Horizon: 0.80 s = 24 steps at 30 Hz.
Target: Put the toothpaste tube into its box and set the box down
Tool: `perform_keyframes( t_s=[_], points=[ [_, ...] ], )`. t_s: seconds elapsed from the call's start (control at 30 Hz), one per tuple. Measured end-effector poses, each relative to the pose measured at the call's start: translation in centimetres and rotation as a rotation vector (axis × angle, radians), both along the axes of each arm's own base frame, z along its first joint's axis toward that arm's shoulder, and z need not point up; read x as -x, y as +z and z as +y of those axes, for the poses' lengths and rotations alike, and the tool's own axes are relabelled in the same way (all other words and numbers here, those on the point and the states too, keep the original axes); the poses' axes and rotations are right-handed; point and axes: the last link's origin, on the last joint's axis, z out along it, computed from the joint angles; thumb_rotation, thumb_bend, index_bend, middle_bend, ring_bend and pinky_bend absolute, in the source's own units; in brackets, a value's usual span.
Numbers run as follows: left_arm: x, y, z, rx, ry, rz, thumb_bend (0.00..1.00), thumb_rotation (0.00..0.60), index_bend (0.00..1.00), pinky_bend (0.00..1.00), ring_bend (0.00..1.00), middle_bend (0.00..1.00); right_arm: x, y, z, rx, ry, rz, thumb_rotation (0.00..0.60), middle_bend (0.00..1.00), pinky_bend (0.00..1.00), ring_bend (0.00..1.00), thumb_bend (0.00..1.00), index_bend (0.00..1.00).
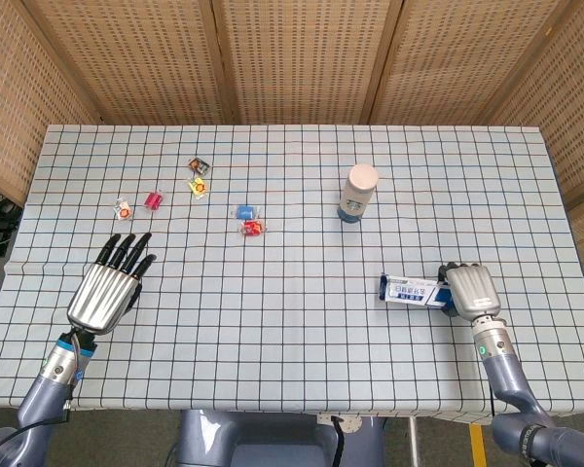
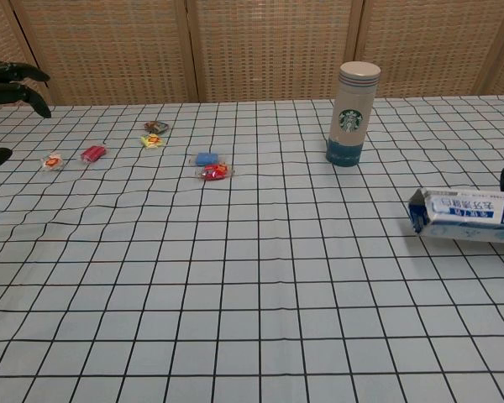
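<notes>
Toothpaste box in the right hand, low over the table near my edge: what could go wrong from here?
The toothpaste box lies flat at table level, gripped at one end by the right hand. Its open flap end faces away from the hand; a tilt on release might let the contents slide out. Whether it rests fully on the table is unclear, so opening early could drop it.

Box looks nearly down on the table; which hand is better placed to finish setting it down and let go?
The right hand. It already holds the toothpaste box, which lies flat and low near the table's right edge. The left hand hovers far off on the opposite side with fingers spread, holding nothing.
</notes>
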Motion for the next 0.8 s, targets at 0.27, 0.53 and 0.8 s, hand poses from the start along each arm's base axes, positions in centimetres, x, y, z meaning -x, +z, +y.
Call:
perform_keyframes(
  t_s=[0.27, 0.53, 0.8],
  points=[
    [1.6, 0.0, -0.7, -0.004, 0.038, -0.042, 0.44, 0.600, 0.27, 0.13, 0.13, 0.10, 0.9, -1.1, 1.0, -0.033, -0.052, 0.053, 0.600, 0.03, 0.10, 0.02, 0.22, 0.25],
    [2.7, 0.6, -1.7, -0.029, 0.070, -0.106, 0.42, 0.600, 0.15, 0.00, 0.01, 0.00, 0.8, -0.9, 2.0, -0.017, -0.074, 0.065, 0.600, 0.00, 0.00, 0.00, 0.20, 0.01],
    [4.2, 1.6, -3.7, -0.043, 0.136, -0.230, 0.35, 0.600, 0.05, 0.00, 0.00, 0.00, -0.7, 0.9, 3.9, 0.068, 0.017, 0.008, 0.600, 0.00, 0.00, 0.00, 0.20, 0.00]
  ],
)
